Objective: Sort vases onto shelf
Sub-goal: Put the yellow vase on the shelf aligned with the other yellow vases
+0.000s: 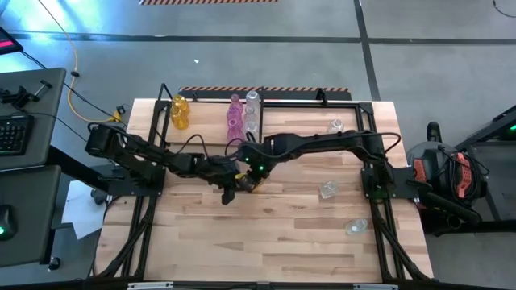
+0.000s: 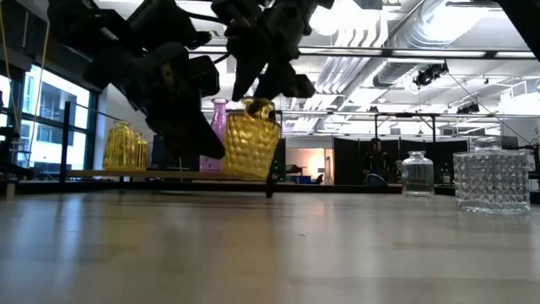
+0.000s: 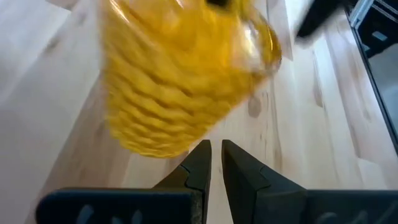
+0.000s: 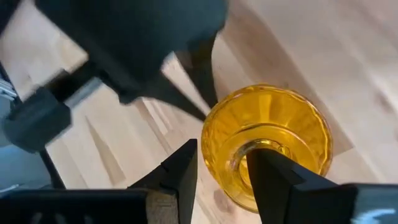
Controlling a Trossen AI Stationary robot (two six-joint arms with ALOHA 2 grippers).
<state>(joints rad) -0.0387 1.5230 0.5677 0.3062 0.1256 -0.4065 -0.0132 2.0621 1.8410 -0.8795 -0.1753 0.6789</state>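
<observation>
An amber-yellow textured vase (image 2: pixel 251 142) hangs lifted above the table's middle, slightly tilted, under my right gripper (image 4: pixel 222 160), which reaches in from the right (image 1: pixel 255 177). My left gripper (image 3: pixel 216 150) is shut and points down close beside the vase's left side (image 1: pixel 228 193). Along the far edge stands the black-framed shelf (image 1: pixel 306 99), where two yellow vases (image 1: pixel 179 113), a pink one (image 1: pixel 235 119) and clear ones (image 1: pixel 252 109) stand on their bases. My right gripper holds the yellow vase by its neck (image 4: pixel 239 155) from above, pointing down. One finger (image 4: pixel 270 171) seems to stand in the mouth and the other (image 4: pixel 185 163) outside. The vase hangs clear of the table. My left gripper: I cannot tell whether its fingertips touch the vase's body (image 3: pixel 180 81).
Clear vases stand on the table at the right: one (image 1: pixel 328 189) near the right arm's base and one (image 1: pixel 355 227) nearer the near edge. Another clear one (image 1: pixel 335 126) is on the table to the right of the shelf. The near half of the table (image 1: pixel 242 250) is bare wood.
</observation>
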